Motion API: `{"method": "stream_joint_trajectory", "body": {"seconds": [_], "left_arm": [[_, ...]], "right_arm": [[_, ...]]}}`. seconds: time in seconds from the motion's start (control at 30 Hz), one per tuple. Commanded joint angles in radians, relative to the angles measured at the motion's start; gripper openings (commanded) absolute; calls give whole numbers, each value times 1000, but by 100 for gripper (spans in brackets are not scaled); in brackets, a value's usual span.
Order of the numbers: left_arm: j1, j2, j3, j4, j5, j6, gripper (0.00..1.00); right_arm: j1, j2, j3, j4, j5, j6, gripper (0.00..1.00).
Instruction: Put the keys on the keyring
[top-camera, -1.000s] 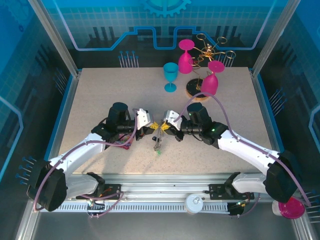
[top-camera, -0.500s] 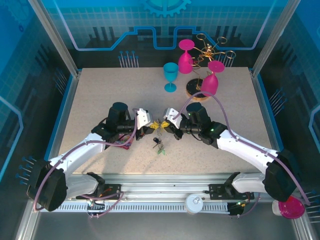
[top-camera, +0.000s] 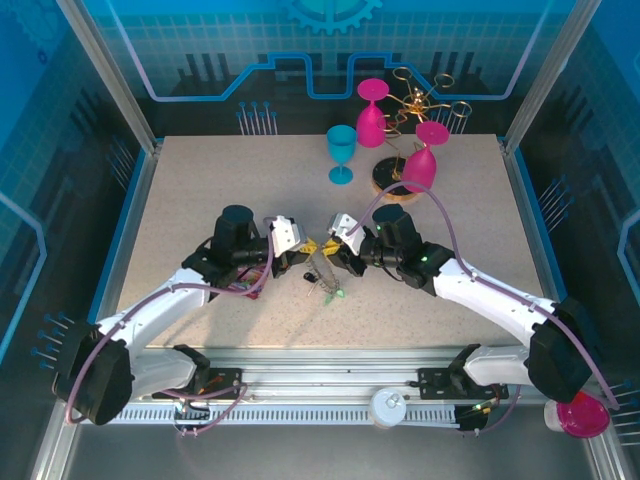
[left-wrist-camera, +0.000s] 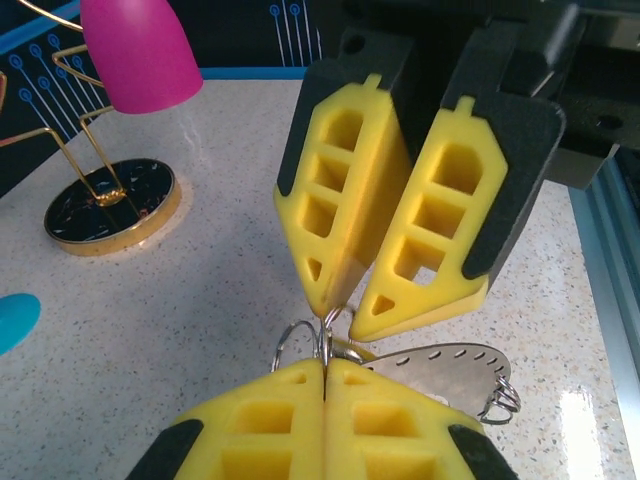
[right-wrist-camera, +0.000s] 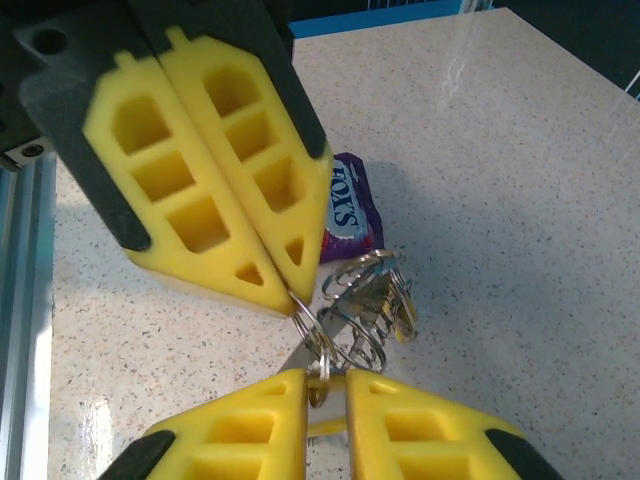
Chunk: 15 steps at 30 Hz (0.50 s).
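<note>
My left fingers are clamped tight and my right fingers are opening on the keyring, which hangs between their tips, keys dangling.

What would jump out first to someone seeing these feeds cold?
The two arms meet tip to tip at the middle of the table. The left gripper is pinched and the right gripper is opening on one tangle of wire rings, with small tagged keys trailing on the near side. After that, the bright pink glasses on the gold rack at the far right.
</note>
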Motion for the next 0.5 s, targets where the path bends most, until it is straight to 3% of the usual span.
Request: {"method": "stream_joint_trajectory", "body": {"seconds": [0.0, 0.17, 0.47], "left_arm": [[-8, -37, -9, 78, 0, 1, 0], [-8, -37, -13, 90, -3, -3, 0], [-8, -40, -8, 89, 40, -6, 0]], "right_arm": [[-21, 5, 19, -16, -17, 14, 21], [-31, -7, 19, -20, -15, 9, 38], [-34, -14, 21, 58, -87, -42, 36]]}}
